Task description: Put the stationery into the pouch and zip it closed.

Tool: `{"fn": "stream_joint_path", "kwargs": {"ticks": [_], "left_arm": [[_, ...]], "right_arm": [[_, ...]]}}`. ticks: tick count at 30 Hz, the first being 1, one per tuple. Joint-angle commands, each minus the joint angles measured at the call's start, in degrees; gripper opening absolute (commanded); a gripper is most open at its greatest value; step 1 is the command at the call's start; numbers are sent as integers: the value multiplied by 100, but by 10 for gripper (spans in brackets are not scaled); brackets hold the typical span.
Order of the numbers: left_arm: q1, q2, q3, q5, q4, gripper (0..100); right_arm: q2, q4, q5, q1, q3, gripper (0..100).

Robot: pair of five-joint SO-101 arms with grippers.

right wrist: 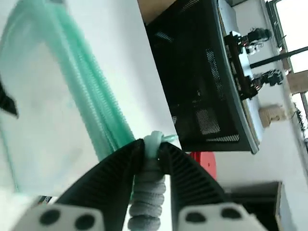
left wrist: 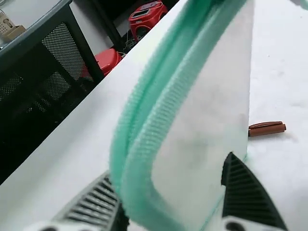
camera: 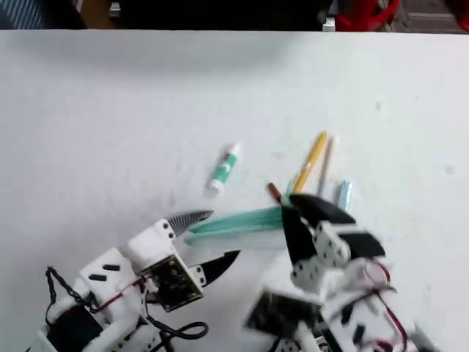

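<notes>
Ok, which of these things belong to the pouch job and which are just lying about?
Job: pouch; zip pull, pinched by right gripper; left gripper, open around the pouch's end; green tube; yellow pencil; brown stick; pale blue stick.
Lying about: red box; mesh rack, both off the table.

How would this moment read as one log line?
left hand: open around pouch | right hand: shut on zipper pull | pencils: outside pouch

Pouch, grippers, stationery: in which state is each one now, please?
Clear pouch with green zip: no stationery seen inside; zip state unclear.
Left gripper: open, astride the pouch's end.
Right gripper: shut on grey cord zip pull.
Yellow pencil: lying on white table, outside the pouch.
Green-and-white tube: lying on table, outside pouch.
</notes>
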Motion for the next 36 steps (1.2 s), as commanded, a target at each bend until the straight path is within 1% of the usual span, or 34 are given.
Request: {"fn": "stream_joint_path", "kwargs": {"ticks": [1, 3, 4, 5, 7, 8, 9, 10, 12, 14, 16, 17, 20, 22, 25, 28, 30, 32, 34, 36], "left_arm": [[75, -13, 18, 105, 35, 263], [66, -13, 35, 114, 35, 244], [75, -13, 44, 123, 0, 212], [75, -13, 35, 123, -26, 165], [66, -13, 26, 123, -220, 33], [57, -13, 26, 123, -360, 10], [57, -13, 26, 141, -466, 45], [57, -13, 18, 229, -563, 57], [40, -13, -97, 668, -642, 18], [-119, -13, -343, 1213, -536, 27], [-382, -13, -659, 1574, -316, 21], [-523, -13, -826, 1618, -167, 22], [-866, -13, -1187, 1618, 246, 22], [-1138, -13, -1187, 1618, 325, 22], [-1543, -13, -1011, 1618, 334, 23], [-1727, -13, -818, 1618, 343, 26], [-1719, -13, -695, 1644, 352, 70], [-1710, -13, -571, 1714, 360, 158], [-1622, -13, -448, 2145, 360, 235], [-1349, -13, -360, 2338, 360, 243]], "right_arm": [[725, -611, -519, 110, 158, 17], [1024, -1015, -888, 259, 158, 17], [1156, -1156, -1099, 356, 158, 17], [1270, -1244, -1301, 435, 158, 17], [1455, -1297, -1644, 479, 158, 17], [1525, -1288, -1785, 470, 158, 17], [1578, -1279, -1934, 470, 158, 17], [1604, -1279, -2084, 462, 149, 17], [1675, -1314, -2242, 462, 53, 17], [1754, -1314, -2303, 347, -176, 16], [2009, -1297, -2312, 127, -422, 16], [2220, -1288, -2382, -66, -545, 16], [3002, -1288, -2963, -620, -941, 16], [3574, -1288, -3174, -963, -1363, 16], [4312, -1279, -3244, -1112, -2154, 16], [4954, -1033, -3253, -1112, -2848, 16], [5262, -743, -3420, -1112, -3103, 17], [5411, -532, -3552, -1112, -3218, 17], [5420, -409, -3604, -1121, -3209, 17], [5314, -268, -3604, -1174, -3209, 17]]}}
